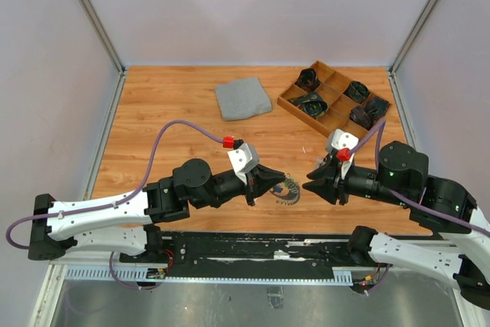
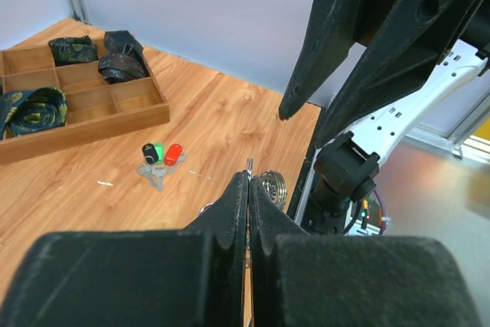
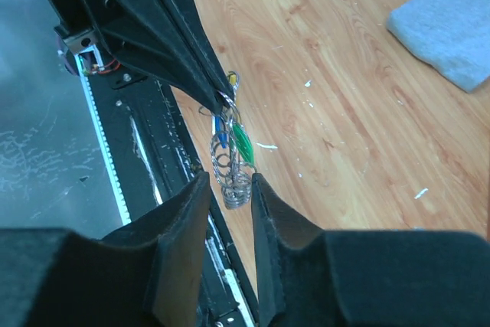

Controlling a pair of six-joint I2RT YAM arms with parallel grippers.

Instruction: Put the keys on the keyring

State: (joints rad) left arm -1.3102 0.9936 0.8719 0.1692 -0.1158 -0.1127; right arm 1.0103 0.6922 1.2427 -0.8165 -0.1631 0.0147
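My left gripper (image 1: 282,181) (image 2: 249,177) is shut on the top of the silvery keyring (image 3: 223,160), which hangs from its tips high above the table's near edge. A green key (image 3: 243,143) and a blue key (image 3: 220,129) hang on the ring. The ring's coiled lower end (image 3: 238,193) (image 2: 272,185) sits just ahead of the fingers of my right gripper (image 3: 228,177) (image 1: 308,183), whose jaws stand apart. A small bunch of keys (image 2: 157,158) with black, green and red heads lies on the wood. The keyring (image 1: 289,189) shows between the two grippers from above.
A wooden divided tray (image 1: 291,103) (image 2: 84,132) holding dark rolled items stands at the back right. A folded grey cloth (image 1: 242,98) (image 3: 452,32) lies at the back middle. The black base rail (image 3: 153,151) runs far below the keyring.
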